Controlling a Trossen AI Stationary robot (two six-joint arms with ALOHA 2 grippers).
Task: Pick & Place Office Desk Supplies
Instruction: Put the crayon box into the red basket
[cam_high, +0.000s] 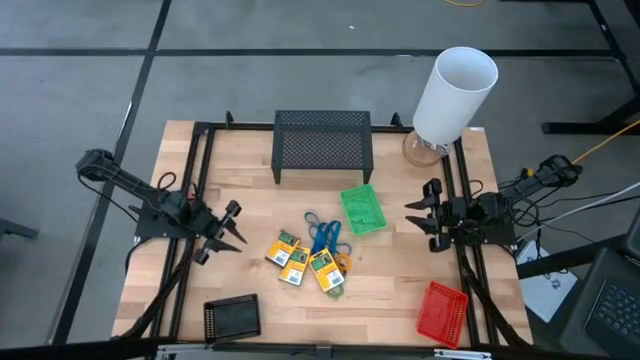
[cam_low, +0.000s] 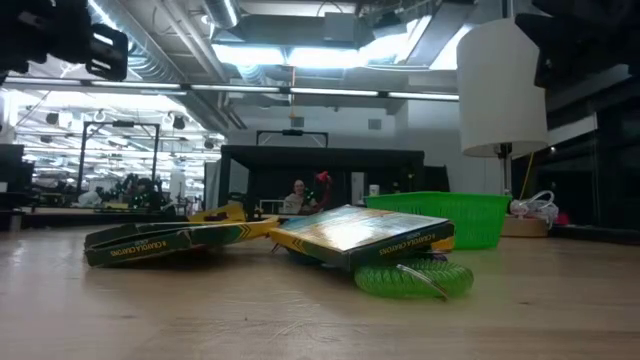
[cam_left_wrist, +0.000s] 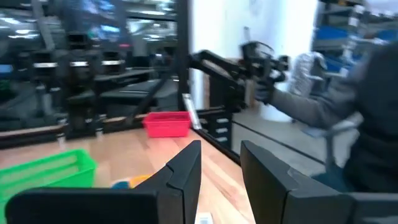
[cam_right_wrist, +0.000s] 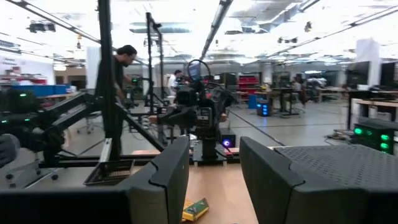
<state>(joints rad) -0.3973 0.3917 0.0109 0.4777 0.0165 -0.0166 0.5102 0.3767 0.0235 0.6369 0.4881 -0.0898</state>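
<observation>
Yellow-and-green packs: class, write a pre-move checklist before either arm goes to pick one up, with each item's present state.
1. Left gripper open, empty: ok.
2. Right gripper open, empty: ok.
3. Packs free of other things: not ok; blue loops lie among them.
4. Green basket upright, ready to receive: ok.
5. Red basket and black basket on the table's near edge: ok.
</observation>
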